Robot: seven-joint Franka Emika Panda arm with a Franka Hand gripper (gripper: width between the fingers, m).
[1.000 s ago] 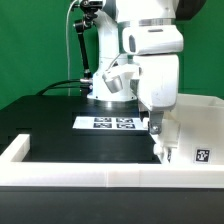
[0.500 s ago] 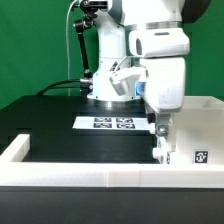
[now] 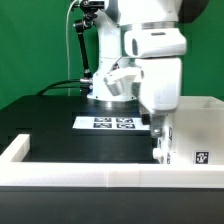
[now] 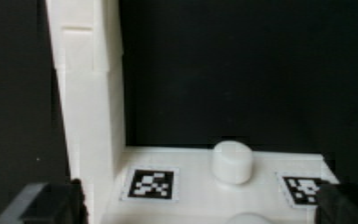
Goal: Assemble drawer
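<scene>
The large white housing [image 3: 192, 128] stands at the exterior view's right, with a tag on its front. My gripper [image 3: 158, 142] is low against the housing's left side. In the wrist view a long low white rim runs beside a white face [image 4: 194, 180] that carries two tags and a rounded knob [image 4: 233, 160]. My gripper [image 4: 204, 205] is open, with its dark fingers [image 4: 51, 205] wide apart, one on either side of that face. I cannot tell whether they touch it. The trays do not show as separate pieces.
The marker board [image 3: 108, 123] lies flat on the black table just behind and left of my gripper. The long low white rim [image 3: 60, 172] runs along the table's front and left corner. The arm's base [image 3: 105, 90] stands at the back.
My gripper shifted slightly to the exterior view's right, then came back a little to the left. It stays low by the housing's side.
</scene>
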